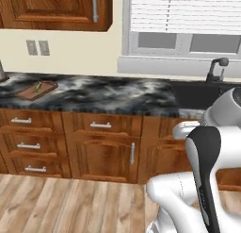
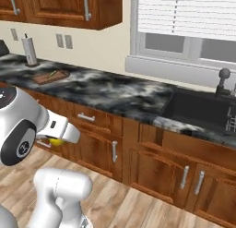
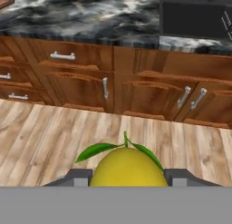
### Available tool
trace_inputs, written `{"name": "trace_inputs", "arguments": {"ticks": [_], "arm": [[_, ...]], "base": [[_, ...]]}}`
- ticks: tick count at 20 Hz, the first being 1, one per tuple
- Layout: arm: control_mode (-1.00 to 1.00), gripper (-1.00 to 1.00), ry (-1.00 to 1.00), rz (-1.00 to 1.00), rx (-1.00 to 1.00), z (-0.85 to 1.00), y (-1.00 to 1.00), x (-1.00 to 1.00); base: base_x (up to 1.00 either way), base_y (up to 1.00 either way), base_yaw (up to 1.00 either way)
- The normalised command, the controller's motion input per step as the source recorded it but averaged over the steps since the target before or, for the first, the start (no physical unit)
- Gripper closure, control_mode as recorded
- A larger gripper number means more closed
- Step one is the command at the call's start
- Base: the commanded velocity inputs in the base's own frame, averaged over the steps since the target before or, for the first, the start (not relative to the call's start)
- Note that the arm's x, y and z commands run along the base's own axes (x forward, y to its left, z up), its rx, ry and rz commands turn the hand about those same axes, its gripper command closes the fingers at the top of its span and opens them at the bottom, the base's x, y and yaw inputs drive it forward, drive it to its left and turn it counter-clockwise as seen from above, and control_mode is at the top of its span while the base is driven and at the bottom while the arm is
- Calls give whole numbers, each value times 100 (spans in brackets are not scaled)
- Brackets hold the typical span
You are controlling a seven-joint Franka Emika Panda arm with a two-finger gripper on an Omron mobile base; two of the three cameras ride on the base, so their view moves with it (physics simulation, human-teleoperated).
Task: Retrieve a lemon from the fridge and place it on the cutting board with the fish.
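Lemon carried between the fingers, on its way to the board.

The small bright yellow lemon (image 3: 128, 168) with two green leaves sits clamped between the two dark fingers (image 3: 78, 177), one pressing each flank, held above the wooden floor (image 3: 54, 132) in front of the brown cabinets. It looks light and firm, though its round waxy skin could roll or slip, so a hold across its widest middle suits it best. From the fingers, the small reddish-brown wooden cutting board (image 1: 36, 89) with the slender grey-green fish (image 1: 37, 87) lies well ahead and off to the left on the dark marbled worktop (image 1: 108, 96), well apart from the lemon.
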Motion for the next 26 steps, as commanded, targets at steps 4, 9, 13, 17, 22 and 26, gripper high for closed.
{"name": "trace_inputs", "arguments": {"ticks": [4, 9, 13, 17, 22, 26], "arm": [[100, 100, 0, 0, 0, 0, 0, 0], [100, 100, 0, 0, 0, 0, 0, 0], [100, 100, 0, 0, 0, 0, 0, 0], [100, 100, 0, 0, 0, 0, 0, 0], [100, 100, 0, 0, 0, 0, 0, 0], [100, 100, 0, 0, 0, 0, 0, 0]], "base": [[54, 100, -17], [77, 100, -25], [60, 100, -27], [47, 100, -26], [41, 99, -29], [42, 98, -35]]}}
